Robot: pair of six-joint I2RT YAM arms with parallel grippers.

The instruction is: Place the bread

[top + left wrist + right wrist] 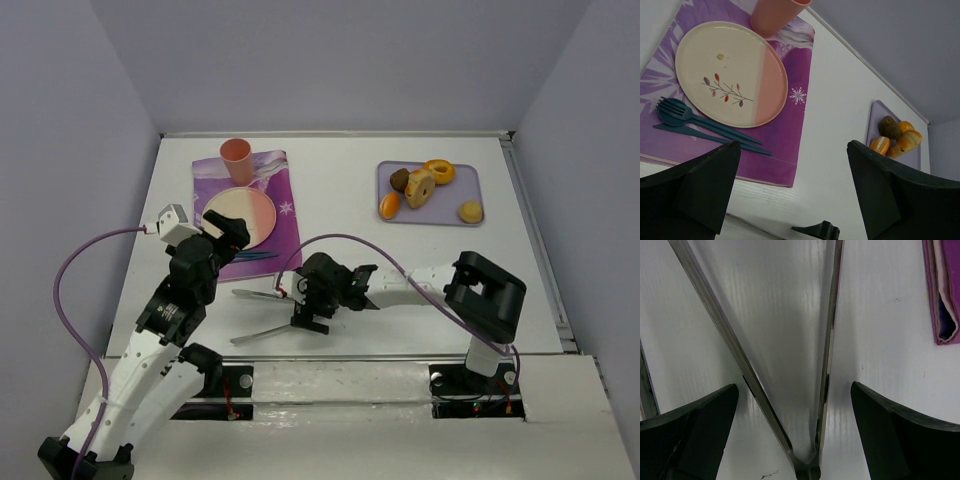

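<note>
Several bread pieces lie on a lilac tray at the back right: a doughnut, a bagel half, a brown roll and two orange-yellow buns. The tray and breads also show in the left wrist view. Metal tongs lie open on the table. My right gripper is open and straddles them near their hinge, with its fingers apart from both arms. My left gripper is open and empty over the placemat's near edge.
A purple placemat at the back left holds a cream and pink plate, an orange cup and a dark teal fork and knife. The plate is bare. Walls close in the table's sides and back.
</note>
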